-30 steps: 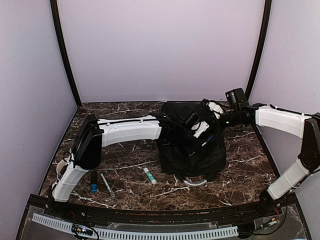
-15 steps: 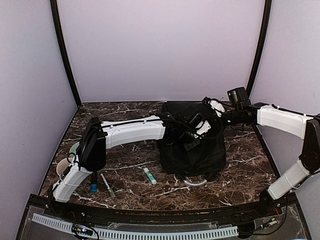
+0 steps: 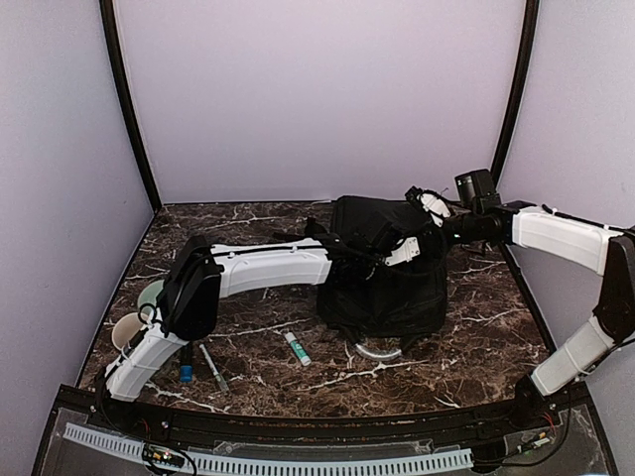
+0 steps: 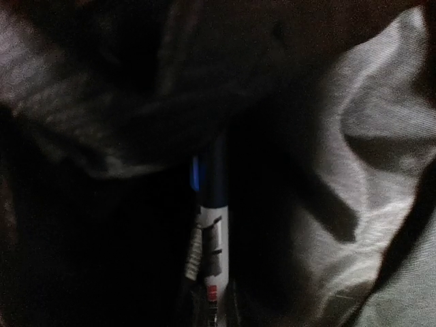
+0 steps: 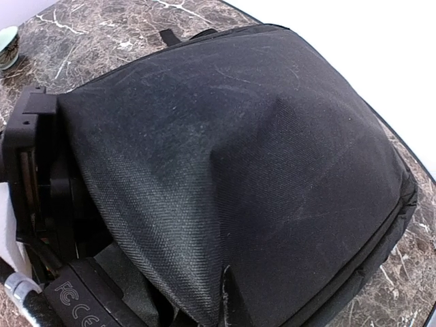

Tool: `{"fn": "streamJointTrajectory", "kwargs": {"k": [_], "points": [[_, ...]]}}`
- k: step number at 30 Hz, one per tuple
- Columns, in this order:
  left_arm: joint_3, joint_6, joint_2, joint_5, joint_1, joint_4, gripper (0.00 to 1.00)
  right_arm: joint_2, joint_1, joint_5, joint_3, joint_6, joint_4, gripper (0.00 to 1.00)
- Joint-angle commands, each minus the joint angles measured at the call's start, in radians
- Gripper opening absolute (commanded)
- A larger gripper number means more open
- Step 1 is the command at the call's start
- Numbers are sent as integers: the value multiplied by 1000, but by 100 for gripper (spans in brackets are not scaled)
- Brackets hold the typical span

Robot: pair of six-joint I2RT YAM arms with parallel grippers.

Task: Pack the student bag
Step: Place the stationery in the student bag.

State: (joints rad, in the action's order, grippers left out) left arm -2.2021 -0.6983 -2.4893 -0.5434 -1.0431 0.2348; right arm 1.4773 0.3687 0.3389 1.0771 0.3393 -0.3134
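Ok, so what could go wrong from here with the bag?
The right tool seems to hold the student bag flap up; if it slips, fabric could drop on the left arm reaching inside. The marker, deep among dark folds, could snag on the lining when released.

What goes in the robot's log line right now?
left arm: inside student bag | marker: in bag | right arm: at bag top

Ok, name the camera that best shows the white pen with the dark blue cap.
The left wrist view: the white pen with the dark blue cap sits mid-frame among folds of the large black fabric backpack. The top external and right wrist views show only the backpack's outside; the pen is hidden.
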Motion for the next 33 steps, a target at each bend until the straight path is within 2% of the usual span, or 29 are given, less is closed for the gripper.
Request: {"fn": "streamJointTrajectory", "kwargs": {"k": [1, 4, 8, 17, 22, 25, 33], "points": [[18, -77, 6, -175, 57, -177, 9, -67, 37, 147, 35, -15, -9, 0], [94, -49, 64, -137, 41, -218, 22, -47, 35, 105, 33, -14, -5, 0], [201, -12, 130, -105, 36, -281, 29, -12, 36, 99, 42, -10, -9, 0], [388, 41, 245, -16, 11, -310, 31, 86, 36, 131, 98, -4, -59, 0], [462, 55, 355, 66, -21, -310, 36, 98, 37, 96, 132, -13, -70, 0], [520, 74, 420, 142, -32, -291, 39, 107, 36, 88, 135, -20, -71, 1], [694, 195, 594, 190, -47, -213, 40, 109, 37, 105, 127, -26, -59, 1]]}}
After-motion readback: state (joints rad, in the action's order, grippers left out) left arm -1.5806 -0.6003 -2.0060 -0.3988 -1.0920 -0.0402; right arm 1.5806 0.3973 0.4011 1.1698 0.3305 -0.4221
